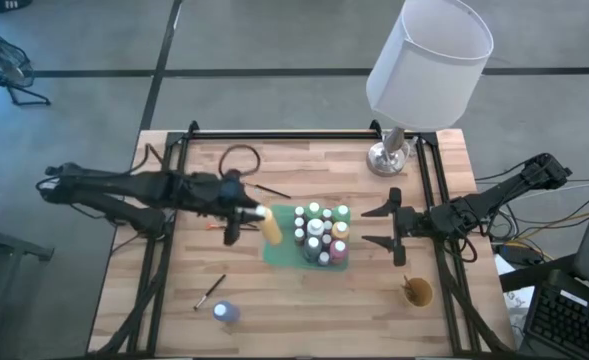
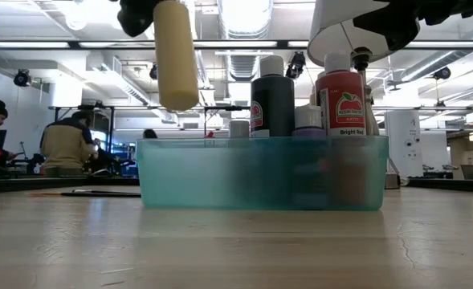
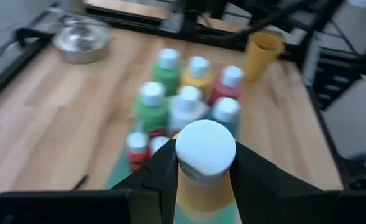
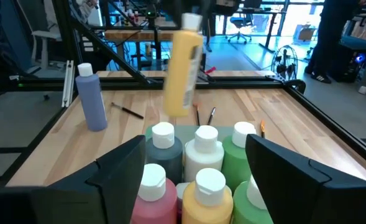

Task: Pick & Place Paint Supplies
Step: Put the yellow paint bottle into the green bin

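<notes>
Lowering the yellow paint bottle (image 1: 272,226) called for care, I judged: my left gripper (image 1: 257,214) had its fingers clamped just under the white cap, the bottle hanging above the left end of the teal bin (image 2: 260,172), so I wanted it plumb over a free gap before releasing. My right gripper (image 1: 382,226) waited just beside the bin's right end, fingers spread wide and empty, while a blue bottle (image 1: 224,312) stood apart on the table.

Yellow bottle (image 1: 271,226) with white cap in dark left gripper (image 1: 246,214); beyond it a teal bin (image 2: 260,172) of red, green, yellow, grey bottles (image 1: 321,233), white caps
</notes>
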Robot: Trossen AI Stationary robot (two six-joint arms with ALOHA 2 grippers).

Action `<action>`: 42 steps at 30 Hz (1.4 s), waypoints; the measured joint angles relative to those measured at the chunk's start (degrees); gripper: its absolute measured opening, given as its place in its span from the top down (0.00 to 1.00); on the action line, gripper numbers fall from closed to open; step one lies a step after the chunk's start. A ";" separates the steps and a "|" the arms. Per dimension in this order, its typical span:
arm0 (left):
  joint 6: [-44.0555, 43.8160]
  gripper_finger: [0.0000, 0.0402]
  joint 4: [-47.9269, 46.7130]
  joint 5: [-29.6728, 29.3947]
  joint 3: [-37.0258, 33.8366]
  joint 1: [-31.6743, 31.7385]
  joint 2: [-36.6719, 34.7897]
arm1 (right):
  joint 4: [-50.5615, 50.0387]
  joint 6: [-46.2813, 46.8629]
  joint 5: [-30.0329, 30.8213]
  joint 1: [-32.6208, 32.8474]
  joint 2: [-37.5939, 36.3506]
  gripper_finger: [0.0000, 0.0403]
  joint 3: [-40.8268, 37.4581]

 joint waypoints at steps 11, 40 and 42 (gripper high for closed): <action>1.91 0.70 4.52 -0.37 0.01 -5.93 7.08 | 0.02 0.20 0.00 0.00 -0.01 0.29 0.00; 9.21 0.69 6.52 -10.41 -0.76 -0.27 16.15 | 0.00 0.74 -0.02 0.00 0.00 0.39 -0.21; 9.00 0.69 7.74 -8.81 -1.93 1.54 16.15 | 0.00 0.76 -0.01 0.00 0.00 0.39 -0.20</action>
